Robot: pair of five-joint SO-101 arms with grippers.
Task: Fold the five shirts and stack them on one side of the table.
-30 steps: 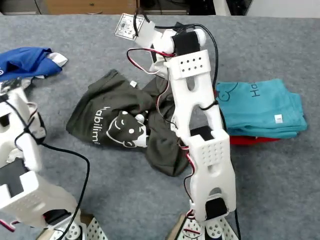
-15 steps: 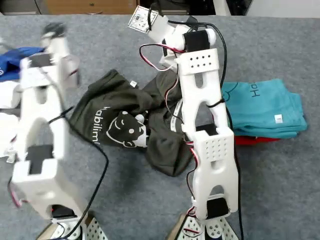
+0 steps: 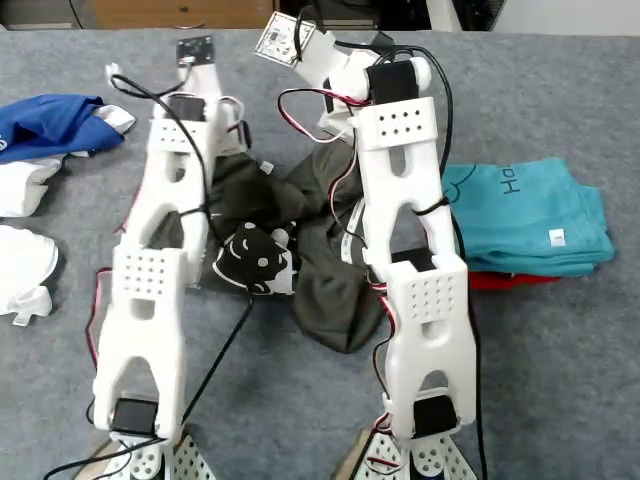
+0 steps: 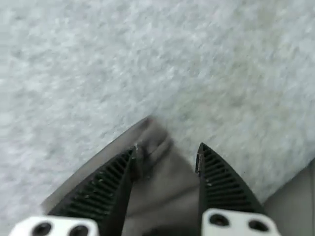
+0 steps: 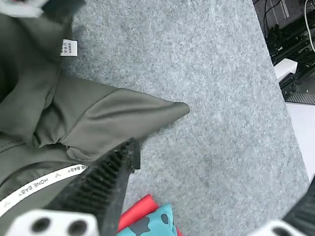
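Olive shirt (image 3: 320, 290) lies crumpled mid-table between both arms, unfolded. To its right, a folded teal shirt (image 3: 520, 215) sits on a red shirt (image 3: 500, 280) (the stack begun). At the olive shirt's far edge, the left gripper (image 4: 166, 150) stands parted astride one corner and grips nothing. The right gripper (image 5: 221, 169) gapes wide above another pointed corner. Both are judged poised to draw the cloth flat.
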